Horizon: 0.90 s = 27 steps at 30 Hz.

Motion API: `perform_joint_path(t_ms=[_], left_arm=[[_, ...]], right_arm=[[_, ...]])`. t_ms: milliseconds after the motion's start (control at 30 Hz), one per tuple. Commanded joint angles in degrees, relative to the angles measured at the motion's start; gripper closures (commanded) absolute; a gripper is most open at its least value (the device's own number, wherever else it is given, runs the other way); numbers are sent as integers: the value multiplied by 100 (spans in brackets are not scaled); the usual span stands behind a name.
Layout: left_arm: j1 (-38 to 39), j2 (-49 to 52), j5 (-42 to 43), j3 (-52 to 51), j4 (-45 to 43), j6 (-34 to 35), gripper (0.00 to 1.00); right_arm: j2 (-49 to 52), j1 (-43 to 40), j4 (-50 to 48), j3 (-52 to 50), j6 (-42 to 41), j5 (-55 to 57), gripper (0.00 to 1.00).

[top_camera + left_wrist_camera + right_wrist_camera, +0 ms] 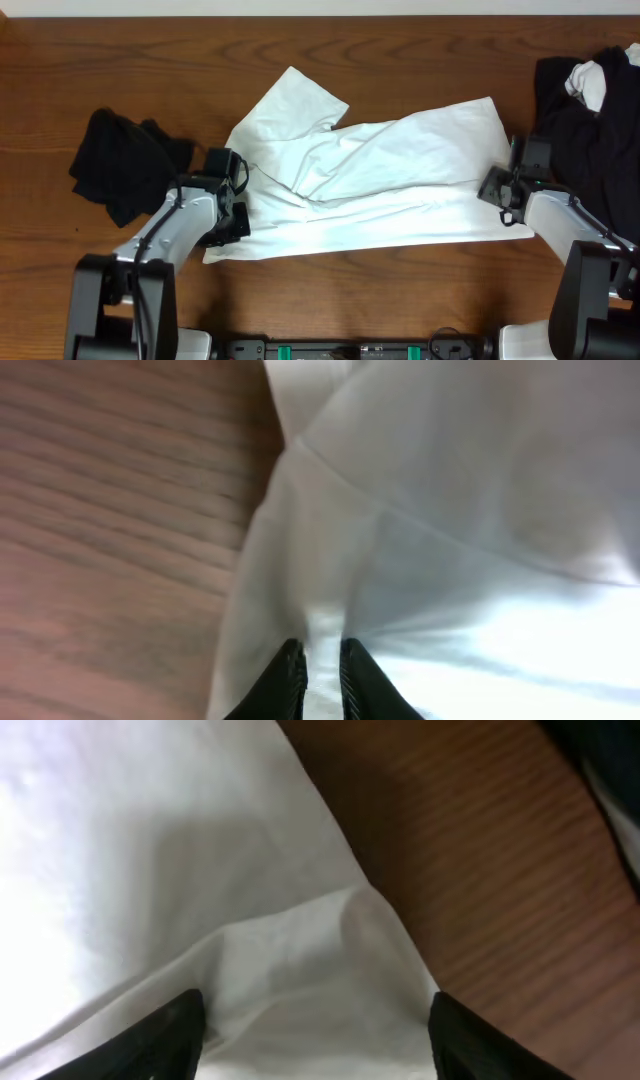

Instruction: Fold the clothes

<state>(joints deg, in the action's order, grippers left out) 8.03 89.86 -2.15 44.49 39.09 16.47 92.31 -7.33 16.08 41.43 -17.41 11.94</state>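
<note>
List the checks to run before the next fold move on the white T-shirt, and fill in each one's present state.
1. Hold by the left gripper on the left edge of the white fabric T-shirt: not ok, fingers slightly apart over the cloth.
2. Hold by the right gripper on the right edge: not ok, jaws wide apart over the cloth.
3. T-shirt flat: not ok, wrinkled and bunched.
4. Gap to the crumpled black garment: ok, apart.
5. Gap to the black-and-white clothes pile: cannot tell, the right gripper covers it.

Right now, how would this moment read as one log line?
left gripper: slightly open, over white shirt | right gripper: open, at shirt's edge | fold: unfinished
</note>
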Motion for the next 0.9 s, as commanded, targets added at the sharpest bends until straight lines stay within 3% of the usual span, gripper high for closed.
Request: perform_joint_path(t_ms=[0,167,300,467,867], left_arm=[[-22,-662,-192,133,0,-37,84],[-22,-1412,-103,133,-15,-35,78],[-22,-1641,640,127,-15,-35,76],[-17,-1530,1202,33,-46,-37,76],[-17,-752,1631,-201,-448,-59,76]], right_arm=[[-396,-35,203,-17,247,-22,28],[-702,-37,485,-17,247,-35,27],[-651,-37,761,-20,247,-63,27],[-457,-37,898,-31,249,-61,28],[267,-37,1237,-63,201,-59,29]])
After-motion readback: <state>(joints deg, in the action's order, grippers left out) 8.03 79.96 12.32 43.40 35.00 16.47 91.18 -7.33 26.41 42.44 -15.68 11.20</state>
